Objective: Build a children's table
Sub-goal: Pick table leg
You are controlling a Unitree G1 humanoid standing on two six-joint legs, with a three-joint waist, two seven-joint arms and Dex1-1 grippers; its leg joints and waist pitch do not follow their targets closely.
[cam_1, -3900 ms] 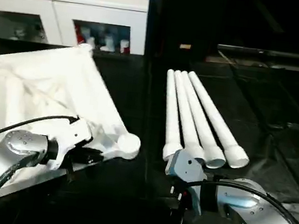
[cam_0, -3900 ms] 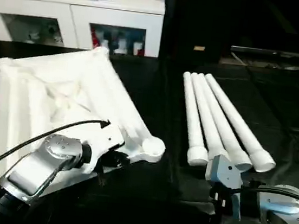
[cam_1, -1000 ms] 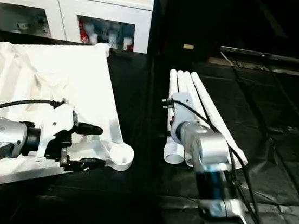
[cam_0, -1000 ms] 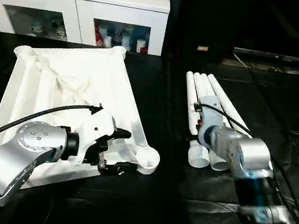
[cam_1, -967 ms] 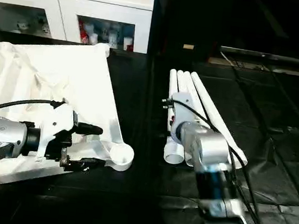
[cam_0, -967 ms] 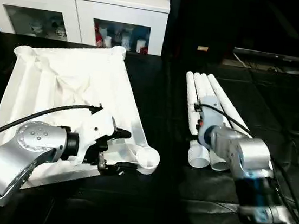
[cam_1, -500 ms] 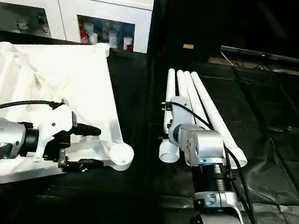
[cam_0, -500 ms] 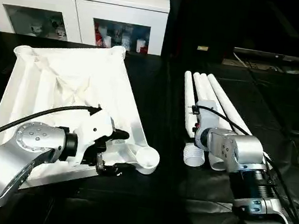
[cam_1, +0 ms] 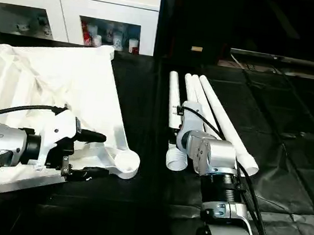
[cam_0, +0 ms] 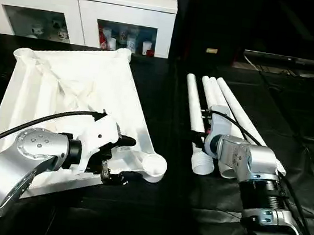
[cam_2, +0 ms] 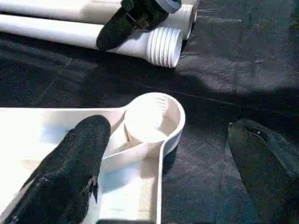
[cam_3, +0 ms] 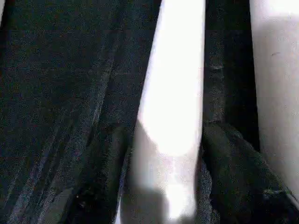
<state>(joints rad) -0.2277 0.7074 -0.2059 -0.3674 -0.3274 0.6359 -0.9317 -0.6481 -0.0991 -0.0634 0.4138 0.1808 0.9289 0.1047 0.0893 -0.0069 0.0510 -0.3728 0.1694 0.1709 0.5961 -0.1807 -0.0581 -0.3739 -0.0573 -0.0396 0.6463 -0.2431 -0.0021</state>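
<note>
Since a second ago the leftmost leg (cam_0: 193,113) has been drawn aside from the other three legs (cam_0: 232,112), its far end now standing apart from them, and the right claw (cam_3: 168,154) has narrowed around it.

Head views: table top (cam_0: 61,100) lies underside up on the black-covered bench (cam_0: 151,208), left of the legs. Left claw (cam_0: 118,158) hovers spread wide at the near corner socket (cam_0: 154,166). White cabinet (cam_0: 85,5) stands behind.

Left wrist view: one finger (cam_2: 70,163) over the ribbed underside, the other over black cloth, socket between; threaded leg end (cam_2: 163,45) beyond.

Right wrist view: fingers (cam_3: 233,168) flank the leg on both sides; contact cannot be confirmed
</note>
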